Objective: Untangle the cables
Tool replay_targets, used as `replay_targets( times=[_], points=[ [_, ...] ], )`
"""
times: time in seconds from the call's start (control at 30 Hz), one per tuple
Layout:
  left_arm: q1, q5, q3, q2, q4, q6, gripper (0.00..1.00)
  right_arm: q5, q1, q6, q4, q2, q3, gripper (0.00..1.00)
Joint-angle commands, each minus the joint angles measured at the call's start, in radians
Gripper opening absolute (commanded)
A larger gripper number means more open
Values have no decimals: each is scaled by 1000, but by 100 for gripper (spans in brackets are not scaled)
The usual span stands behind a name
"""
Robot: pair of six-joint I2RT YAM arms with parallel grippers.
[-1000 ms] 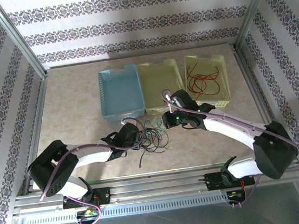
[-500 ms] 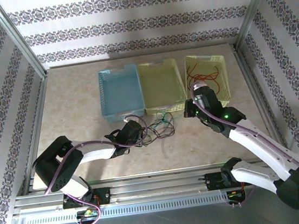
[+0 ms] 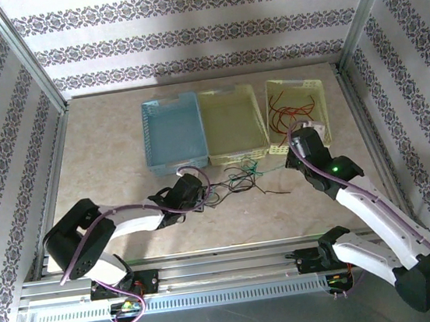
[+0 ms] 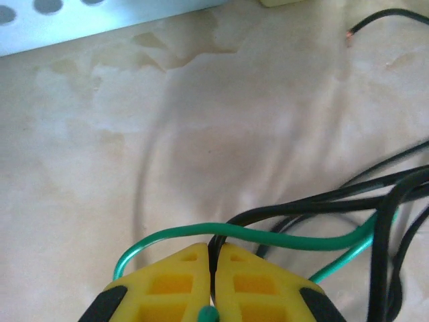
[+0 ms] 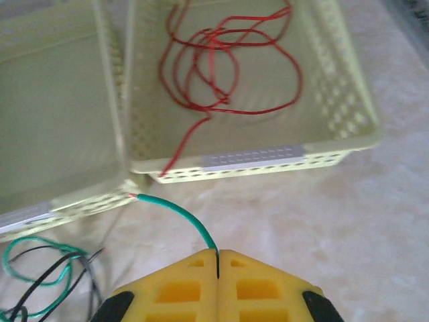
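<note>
Beige marbled tabletop (image 3: pixel 111 142), patterned wallpaper on the walls around it. Loose tangle of black and green cables (image 3: pixel 237 180) lies on the table just in front of the middle yellow basket (image 3: pixel 236 157), between the two grippers. One green cable (image 5: pixel 184 211) runs from the tangle to the right. Right gripper (image 5: pixel 218 258) is closed with that cable pinched in the slit between its fingers. The short bare-copper end pokes out toward the basket corner. Left gripper (image 4: pixel 213 251) is closed too, at the tangle's left edge: dark strand and a green stub caught between the fingers, green loop lying across the tips, black strands trailing right. Red cables (image 5: pixel 221 67) sit curled inside the right yellow basket (image 5: pixel 268 161), just beyond the right gripper. Blue basket (image 3: pixel 153 137) is at the row's left end, right against the middle one.
</note>
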Motion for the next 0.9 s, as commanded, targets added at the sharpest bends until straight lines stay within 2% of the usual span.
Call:
replay_targets(
  times=[0.0,0.13,0.27,0.33,0.4,0.5,0.6,0.73,0.87],
  points=[
    [38,-62,-79,-48,-109,-41,0,221,-54,31,-72,-28,-26,0],
    [60,-58,-133,-112,-82,-77,0,187,-124,30,-70,-46,-65,0],
    [57,34,-128,-144,-49,4,1,-6,-145,-30,30,-55,-101,0],
    [48,90,-106,-158,-40,65,25,-98,-124,-42,80,-49,-116,0],
    [38,124,-81,-178,-45,126,44,-128,-93,-52,97,-34,-116,0],
    [34,182,-36,-225,-65,208,57,-146,-51,-52,112,-20,-113,0],
    [27,244,12,-271,-63,265,67,-196,-36,-52,129,-13,-114,0],
    [-6,307,121,-233,-63,325,69,-217,-23,-44,131,-1,-111,0],
    [-39,344,241,-71,-52,391,68,-221,-29,-26,121,-5,-104,0]
  ],
)
